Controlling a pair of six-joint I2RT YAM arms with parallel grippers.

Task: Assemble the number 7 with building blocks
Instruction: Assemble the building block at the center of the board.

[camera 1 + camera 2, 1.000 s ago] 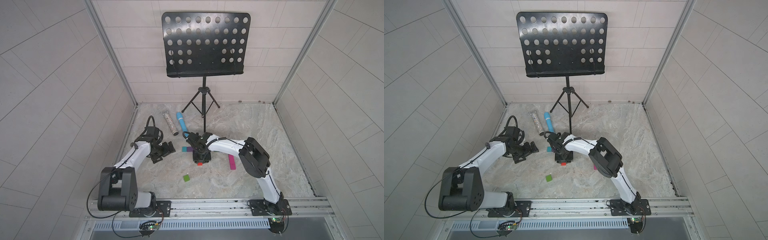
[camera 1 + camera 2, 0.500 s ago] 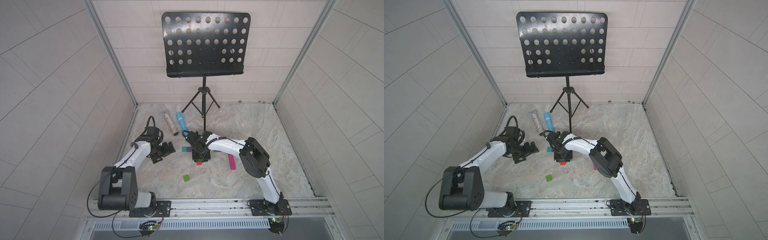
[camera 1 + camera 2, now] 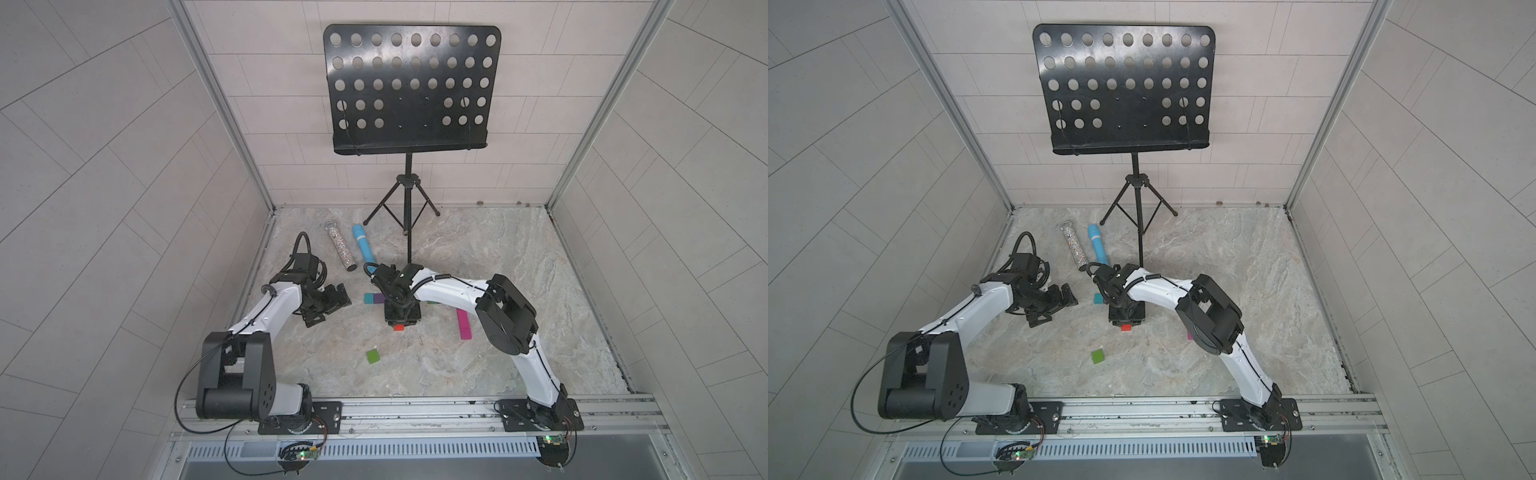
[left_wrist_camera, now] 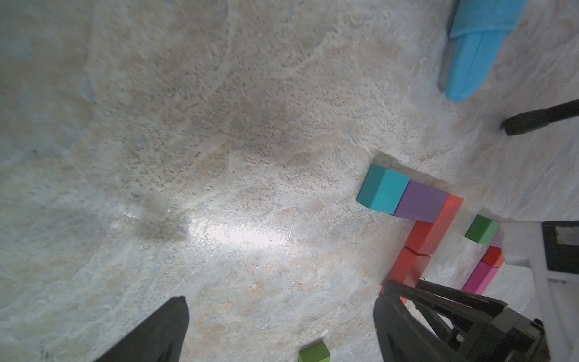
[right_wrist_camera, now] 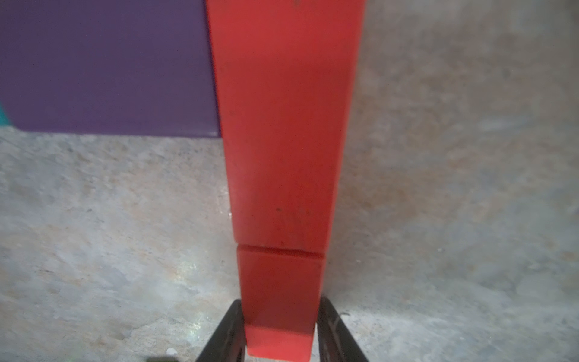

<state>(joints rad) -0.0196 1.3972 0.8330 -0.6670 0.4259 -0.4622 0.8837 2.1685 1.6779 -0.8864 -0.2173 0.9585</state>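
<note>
- My right gripper [image 5: 280, 302] is low at the foot of the figure. As far as I can see, its jaws press on the two side faces of the short red block [image 5: 279, 282].
- This block lies flat on the stone floor [image 3: 478, 257], end to end against the long red block [image 5: 282, 125]. That one meets the purple block [image 5: 106, 62], and the teal block [image 4: 383, 188] ends the top bar.
- My left gripper [image 3: 328, 305] is spread wide with nothing in it, near the teal end of the figure.
- I judge the blocks light, stiff and smooth, so they slide easily and one push can shift the neighbours.
- The best hold is on two flat opposite sides, at the middle. The same goes for the loose green block [image 3: 372, 356] and the magenta block [image 3: 464, 326].
</note>
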